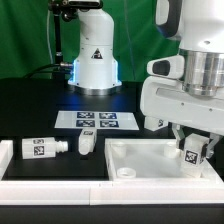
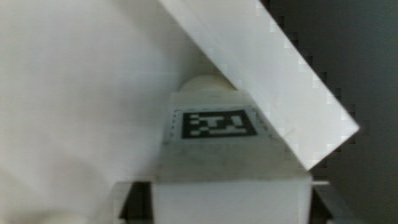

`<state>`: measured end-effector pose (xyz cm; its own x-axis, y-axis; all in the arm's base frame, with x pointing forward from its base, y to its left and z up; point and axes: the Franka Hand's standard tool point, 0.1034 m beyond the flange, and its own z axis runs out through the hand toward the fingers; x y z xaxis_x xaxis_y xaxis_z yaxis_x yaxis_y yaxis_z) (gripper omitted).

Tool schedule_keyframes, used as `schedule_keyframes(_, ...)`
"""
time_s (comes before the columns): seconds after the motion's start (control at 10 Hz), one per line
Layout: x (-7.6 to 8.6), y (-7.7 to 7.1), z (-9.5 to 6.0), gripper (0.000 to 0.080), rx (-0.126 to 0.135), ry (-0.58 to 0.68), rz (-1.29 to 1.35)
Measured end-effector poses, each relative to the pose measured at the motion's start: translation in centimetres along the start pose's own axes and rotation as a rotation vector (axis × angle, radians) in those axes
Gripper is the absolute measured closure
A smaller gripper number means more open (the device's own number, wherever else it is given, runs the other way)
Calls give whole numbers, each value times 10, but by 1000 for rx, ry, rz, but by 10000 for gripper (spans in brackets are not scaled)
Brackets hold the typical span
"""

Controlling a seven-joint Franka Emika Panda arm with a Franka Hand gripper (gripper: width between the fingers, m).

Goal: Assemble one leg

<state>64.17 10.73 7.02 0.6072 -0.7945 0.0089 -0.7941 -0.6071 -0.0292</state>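
— Gripper [image 1: 190,150] status?

— Fingers pressed onto the leg [image 1: 191,156], a white tagged peg pinched between them. The wrist view shows the same leg [image 2: 217,135] held between the dark finger pads [image 2: 128,200], tag facing the camera.

— Where is it?

— Over the near right corner of the white square panel [image 1: 150,160], at the exterior view's right. Whether the peg touches the panel cannot be told.

— Other parts?

— Two more legs lie on the black table [image 1: 30,110], at the exterior view's left: one [image 1: 41,148] on its side, another [image 1: 87,142] just beside it. The marker board [image 1: 97,120] lies behind them.
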Motion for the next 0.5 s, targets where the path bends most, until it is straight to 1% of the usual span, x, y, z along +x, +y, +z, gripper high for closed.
schedule_keyframes(0.1, 2, -1, -1, 514, 2, -21, 177)
schedule_keyframes(0.3, 1, -2, 1, 514, 16, -16, 503)
schedule_keyframes(0.4, 0, -1, 1, 514, 21, -12, 618)
schedule_keyframes(0.5, -1, -1, 1, 513, 26, -1, 663)
